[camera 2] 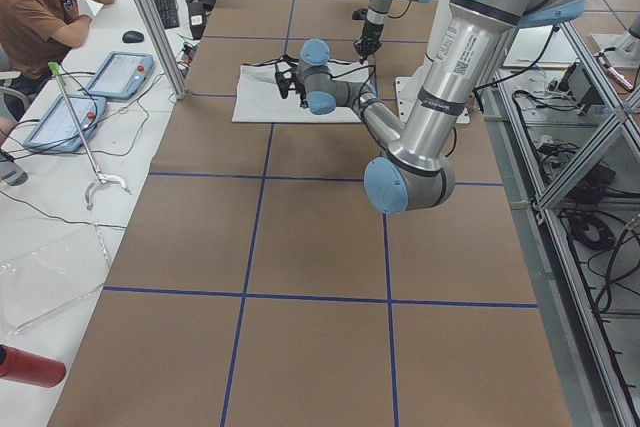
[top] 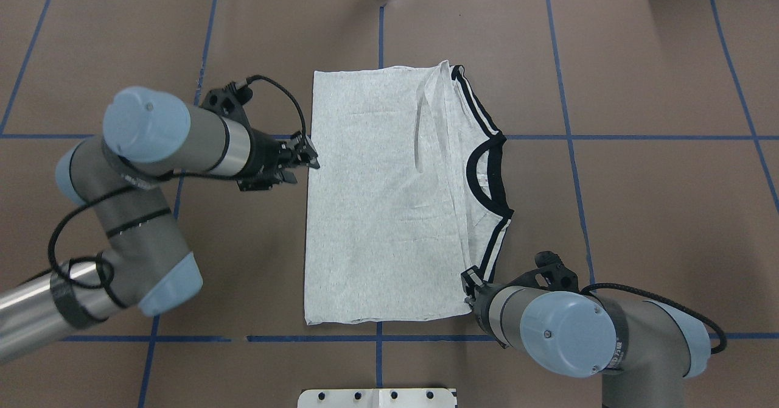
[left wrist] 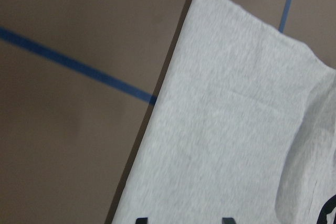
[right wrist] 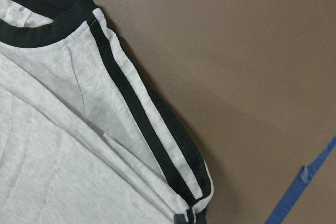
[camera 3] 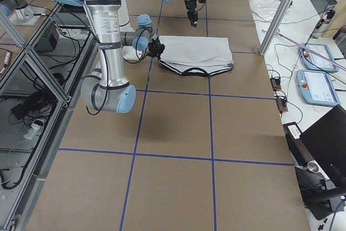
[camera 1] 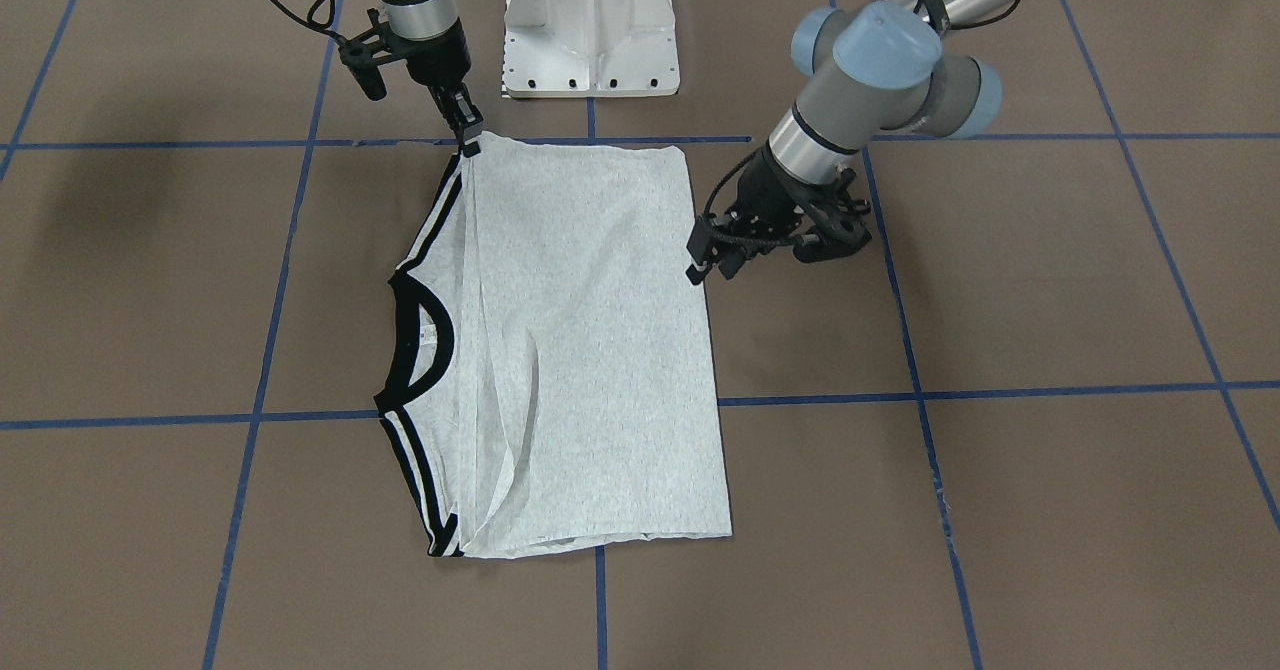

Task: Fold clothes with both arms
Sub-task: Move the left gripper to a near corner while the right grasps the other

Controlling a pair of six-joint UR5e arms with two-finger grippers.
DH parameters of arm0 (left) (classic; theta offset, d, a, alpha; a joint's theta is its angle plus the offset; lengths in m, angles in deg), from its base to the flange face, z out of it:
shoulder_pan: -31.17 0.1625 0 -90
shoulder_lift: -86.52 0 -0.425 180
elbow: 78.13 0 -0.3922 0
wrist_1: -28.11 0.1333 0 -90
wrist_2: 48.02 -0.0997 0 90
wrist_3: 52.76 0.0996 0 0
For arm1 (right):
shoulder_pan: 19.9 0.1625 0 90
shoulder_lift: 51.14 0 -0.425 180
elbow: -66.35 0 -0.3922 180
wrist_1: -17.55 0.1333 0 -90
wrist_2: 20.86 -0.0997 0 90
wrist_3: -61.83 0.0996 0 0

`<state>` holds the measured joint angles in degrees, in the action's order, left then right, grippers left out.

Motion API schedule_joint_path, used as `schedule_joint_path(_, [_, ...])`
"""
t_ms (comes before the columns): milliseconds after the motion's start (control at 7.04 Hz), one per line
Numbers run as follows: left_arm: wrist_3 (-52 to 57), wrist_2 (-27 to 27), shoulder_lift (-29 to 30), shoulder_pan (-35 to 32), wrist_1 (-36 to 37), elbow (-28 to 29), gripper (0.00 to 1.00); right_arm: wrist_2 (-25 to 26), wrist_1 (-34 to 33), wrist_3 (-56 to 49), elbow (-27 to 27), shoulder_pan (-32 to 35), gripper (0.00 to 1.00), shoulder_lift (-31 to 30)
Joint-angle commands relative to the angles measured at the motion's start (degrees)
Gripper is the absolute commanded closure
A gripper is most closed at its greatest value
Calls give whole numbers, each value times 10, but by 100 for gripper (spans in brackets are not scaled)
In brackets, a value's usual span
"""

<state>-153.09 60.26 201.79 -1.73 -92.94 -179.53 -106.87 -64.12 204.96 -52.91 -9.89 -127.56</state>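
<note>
Grey T-shirt (camera 1: 600, 350) | left fingers (camera 1: 695, 268) apart beside edge | right fingers (camera 1: 464, 126) clamped on corner

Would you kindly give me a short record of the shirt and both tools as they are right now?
garment: T-shirt, flat on the table, neckband toward the robot's right
left tool: open, at the edge opposite the neckband
right tool: appears shut on the striped shoulder corner nearest the robot's base
arms: one at each end of the shirt
</note>
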Motion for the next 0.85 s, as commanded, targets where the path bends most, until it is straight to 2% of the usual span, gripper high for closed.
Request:
schedule_joint_path(0, [-92, -99, -56, 132, 57, -86, 44, -1, -14, 1, -10, -4, 100, 0])
schedule_joint_path(142, [-110, -137, -80, 171, 56, -86, 44, -1, -14, 0, -9, -4, 100, -1])
schedule_joint_path(426, [-140, -144, -95, 214, 56, -78, 45, -2, -14, 0, -10, -4, 100, -2])
schedule_joint_path(710, [-141, -142, -88, 224, 56, -76, 49, -3, -14, 1, -10, -4, 100, -2])
